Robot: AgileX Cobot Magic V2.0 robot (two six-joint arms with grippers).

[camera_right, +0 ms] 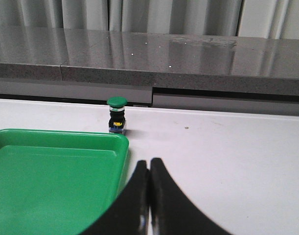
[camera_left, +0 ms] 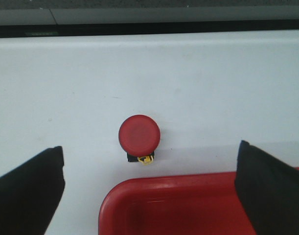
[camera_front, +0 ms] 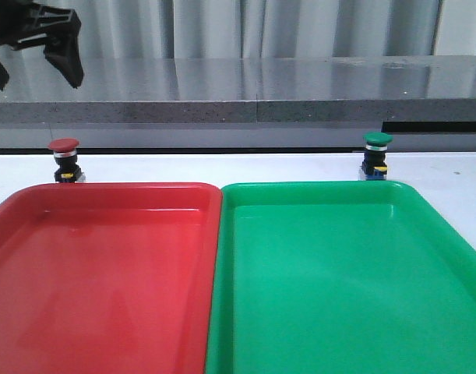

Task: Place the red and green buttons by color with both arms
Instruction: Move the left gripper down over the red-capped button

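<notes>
Left tool spread open above the red button, right tool closed empty, green button just behind the green tray, red tray beside it on the tabletop.

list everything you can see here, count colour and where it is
red button: 1, dark red cap on black body, upright on the white table just behind the red tray's far left corner
green button: 1, dark green cap on black body, upright on the table behind the green tray's far edge
red tray: 1, red, left half of the foreground
green tray: 1, green, right beside the red tray
table: 1, white
ledge: 1, grey speckled, behind the table
left gripper: 1, black, fingers wide apart above the red button
right gripper: 1, black, fingers together, near the green tray
</notes>
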